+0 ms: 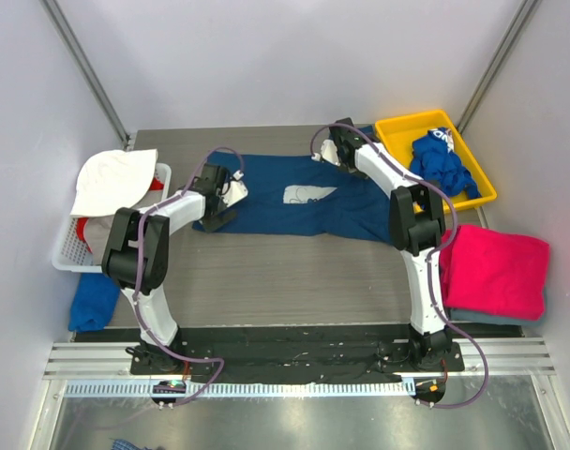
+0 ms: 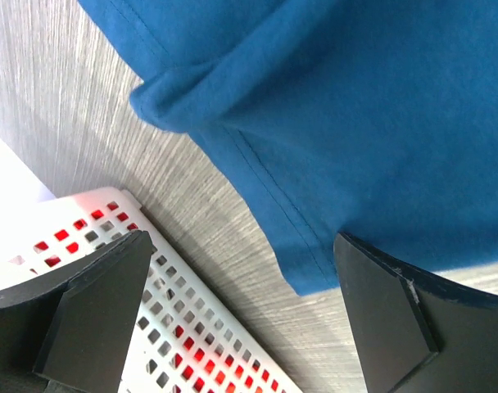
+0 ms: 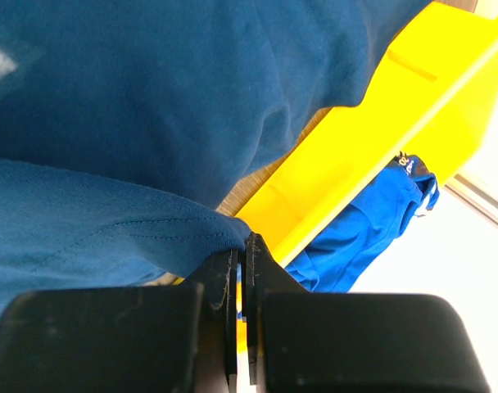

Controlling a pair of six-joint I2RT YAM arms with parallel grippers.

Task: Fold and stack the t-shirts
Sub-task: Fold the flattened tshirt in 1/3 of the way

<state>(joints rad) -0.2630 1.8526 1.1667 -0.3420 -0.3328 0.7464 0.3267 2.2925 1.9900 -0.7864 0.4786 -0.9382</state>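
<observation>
Found the navy tee (image 1: 304, 197) lying crosswise on the table in the middle of the top view, white print facing up near its centre. Saw the left gripper (image 2: 241, 278) at the shirt's left end, jaws spread wide with nothing between them; hem and a rolled fold of fabric lay just beyond the fingertips, with the white basket (image 2: 192, 311) at the lower left of that wrist view. Saw the right gripper (image 3: 243, 254) at the shirt's upper right corner, pinched tight on a tuck of navy cloth right beside the yellow tray (image 1: 407, 116). Noted the royal-blue tee (image 1: 442, 161) bunched inside that tray, unfolded, and the magenta tee (image 1: 496, 267) lying folded at the right edge of the top view.

Judged the step as laying out and squaring the navy shirt ahead of its first fold. Reckoned the next move called for a fresh hold on the left end, low enough to catch the hem without snagging the basket, then both ends lifted together and carried over evenly, keeping the cloth taut to avoid a skewed crease.
</observation>
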